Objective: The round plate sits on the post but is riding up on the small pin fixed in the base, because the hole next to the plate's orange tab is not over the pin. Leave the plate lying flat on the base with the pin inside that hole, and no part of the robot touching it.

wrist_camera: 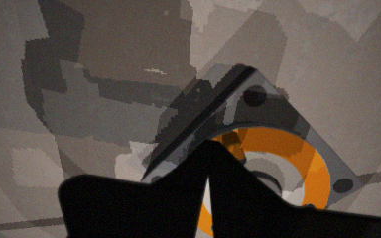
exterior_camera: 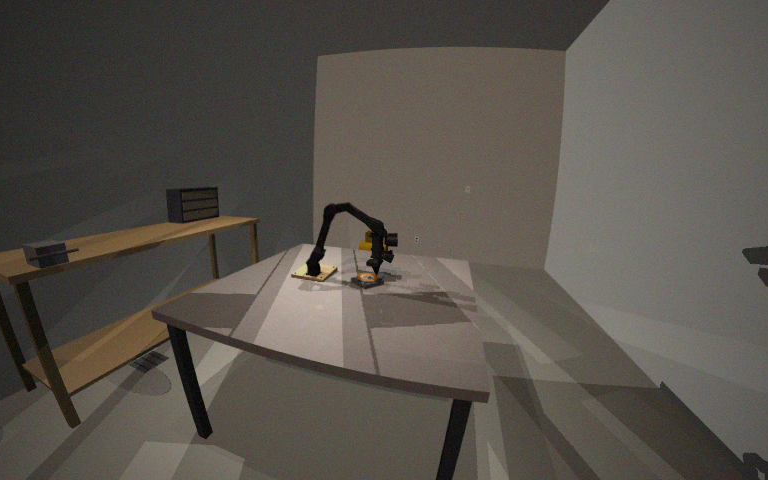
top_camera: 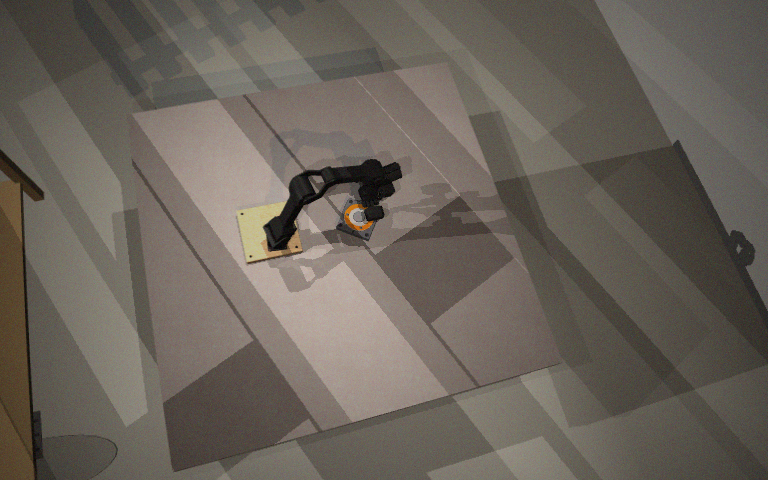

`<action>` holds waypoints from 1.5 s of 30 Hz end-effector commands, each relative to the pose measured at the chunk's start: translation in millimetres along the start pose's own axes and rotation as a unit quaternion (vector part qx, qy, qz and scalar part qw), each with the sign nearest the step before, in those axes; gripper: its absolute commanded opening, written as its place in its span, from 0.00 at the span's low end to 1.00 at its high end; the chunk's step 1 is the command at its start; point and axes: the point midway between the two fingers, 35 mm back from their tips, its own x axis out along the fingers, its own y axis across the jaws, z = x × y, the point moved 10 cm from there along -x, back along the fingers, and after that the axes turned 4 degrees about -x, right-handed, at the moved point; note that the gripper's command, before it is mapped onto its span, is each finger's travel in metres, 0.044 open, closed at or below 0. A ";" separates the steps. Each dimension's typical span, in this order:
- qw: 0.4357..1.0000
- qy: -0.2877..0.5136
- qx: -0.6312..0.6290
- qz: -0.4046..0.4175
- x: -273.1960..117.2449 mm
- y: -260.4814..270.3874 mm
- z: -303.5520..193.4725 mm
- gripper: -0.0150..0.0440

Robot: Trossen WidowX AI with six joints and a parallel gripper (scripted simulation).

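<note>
The round plate, orange with a pale inner ring, sits around the grey post on the dark square base. A small darker orange block, apparently the tab, shows at the plate's edge in the wrist view. My gripper is shut and empty, its tips right beside that block at the plate's rim; whether they touch it is unclear. The pin and the hole by the tab cannot be made out, and the plate's tilt is too small to tell.
The arm stands on a yellow mounting board beside the base on the table. A wooden workbench with a drawer box and a grey block stands apart at the left.
</note>
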 end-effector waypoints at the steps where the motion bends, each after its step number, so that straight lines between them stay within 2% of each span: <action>1: 1.000 0.002 0.001 -0.003 0.8 -7.0 3.8 0.25; 45: 1.000 0.002 0.001 -0.004 0.7 -41.6 10.1 0.25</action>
